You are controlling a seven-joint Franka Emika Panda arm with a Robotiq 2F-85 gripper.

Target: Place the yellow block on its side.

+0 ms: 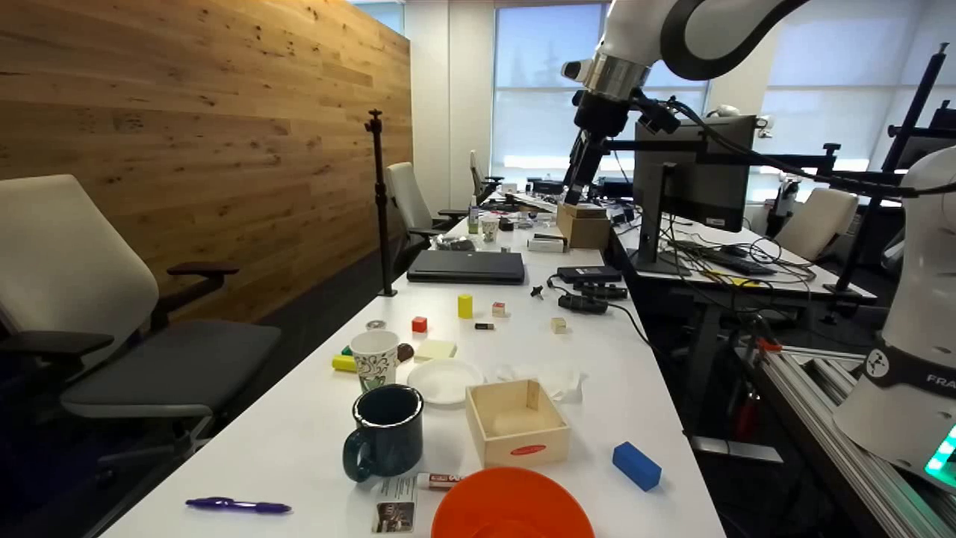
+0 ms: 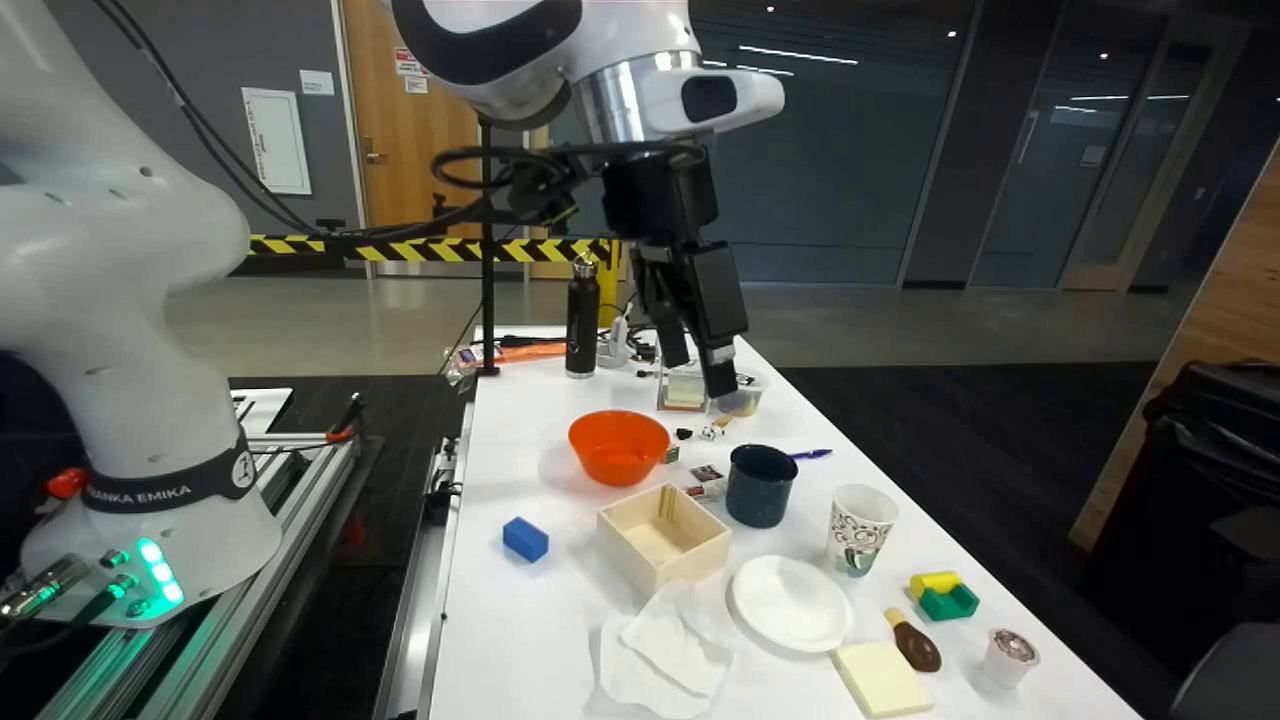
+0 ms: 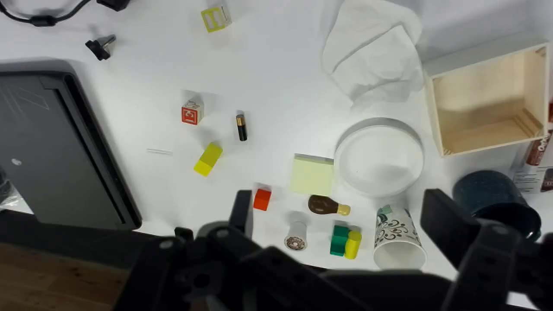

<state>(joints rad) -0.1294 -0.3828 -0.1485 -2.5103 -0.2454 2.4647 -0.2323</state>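
The yellow block (image 1: 464, 305) stands upright on the white table in an exterior view. It also shows in the wrist view (image 3: 208, 159), left of the jaws, with a battery and a letter block near it. A smaller yellow rounded piece (image 3: 353, 245) lies against a green block (image 3: 339, 240); the pair also shows in an exterior view (image 2: 934, 583). My gripper (image 3: 338, 207) is open and empty, high above the table. It shows in both exterior views (image 1: 575, 183) (image 2: 697, 365), well away from the yellow block.
Near the yellow block are a red block (image 3: 262, 199), a battery (image 3: 241, 127), a letter block (image 3: 192, 112) and a black laptop (image 3: 56, 151). A paper cup (image 3: 397, 233), plate (image 3: 380, 160), wooden box (image 1: 517, 424), mug (image 1: 388, 433) and orange bowl (image 1: 512, 504) also stand on the table.
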